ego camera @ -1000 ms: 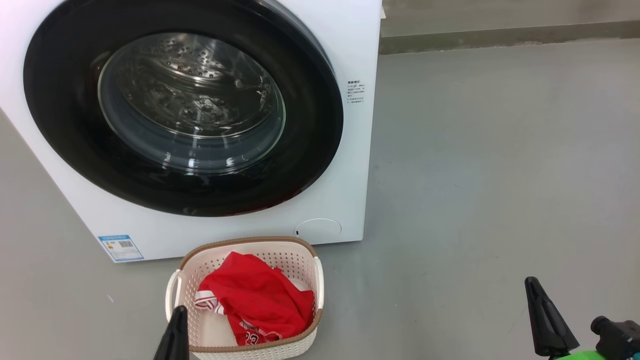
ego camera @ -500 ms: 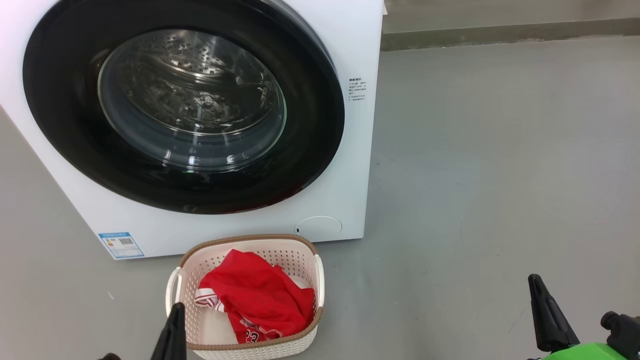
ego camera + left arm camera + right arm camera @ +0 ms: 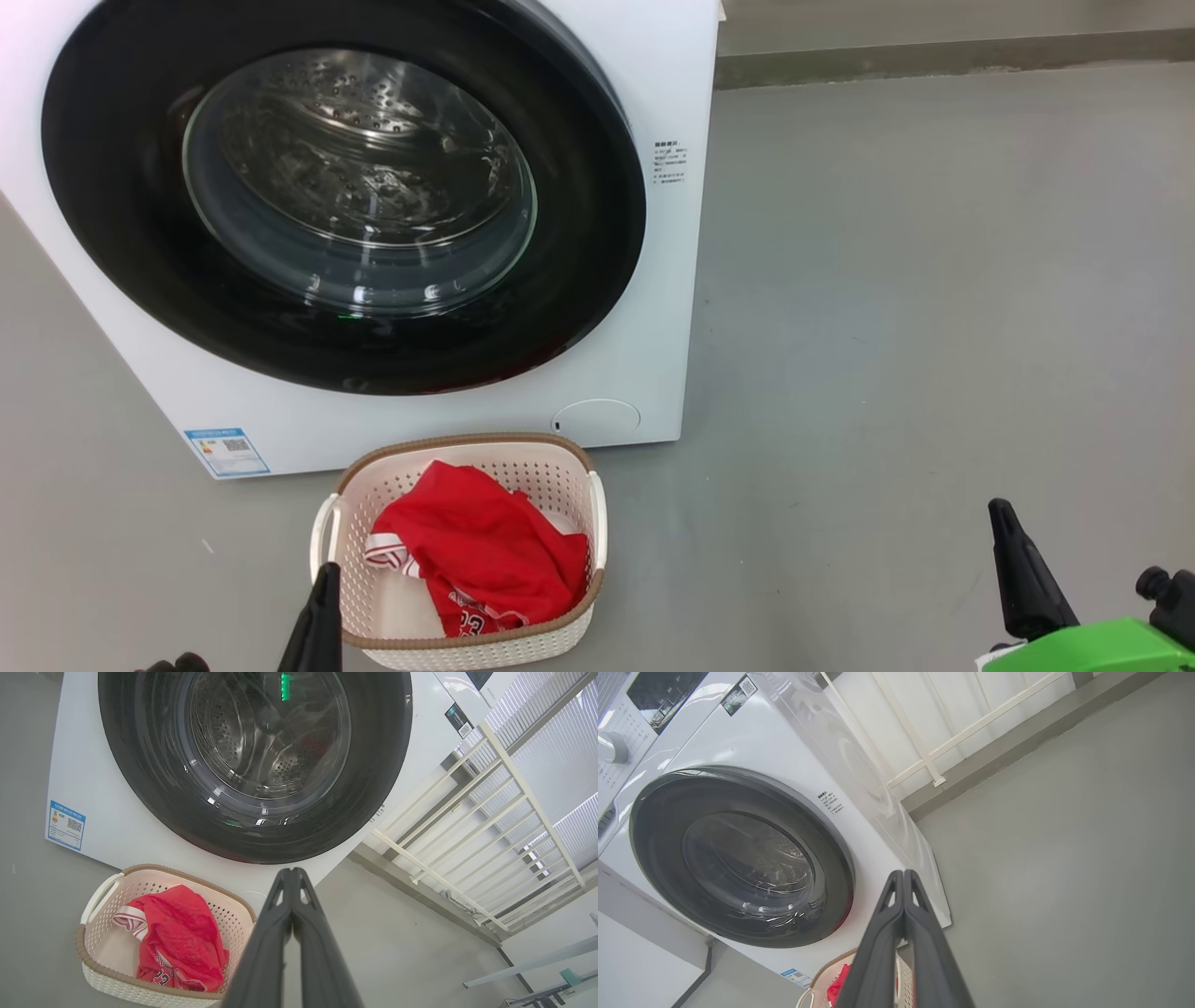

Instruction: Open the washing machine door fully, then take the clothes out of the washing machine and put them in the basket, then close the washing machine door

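Note:
The white washing machine [image 3: 653,308] stands ahead with its black-rimmed round door [image 3: 579,205] closed flat against the front; the steel drum shows through the glass. On the floor before it sits the cream basket [image 3: 467,442] holding the red clothes [image 3: 485,551]. My left gripper [image 3: 327,571] is shut and empty at the basket's near left corner. My right gripper [image 3: 999,509] is shut and empty over bare floor at the lower right. In the left wrist view the shut left gripper [image 3: 292,871] points at the door [image 3: 140,765] above the basket [image 3: 112,977]. The right gripper [image 3: 903,873] shows shut, machine [image 3: 752,737] behind.
Grey floor [image 3: 934,280] stretches to the right of the machine. A low grey kerb [image 3: 934,56] runs along the back wall. A white railing [image 3: 490,826] stands behind the machine. A blue label [image 3: 227,449] and a round cap [image 3: 597,417] sit low on the front.
The whole head picture has shifted slightly, so the camera moved. Both gripper tips sit a little higher in the frame. The door, basket and clothes stay as they were.

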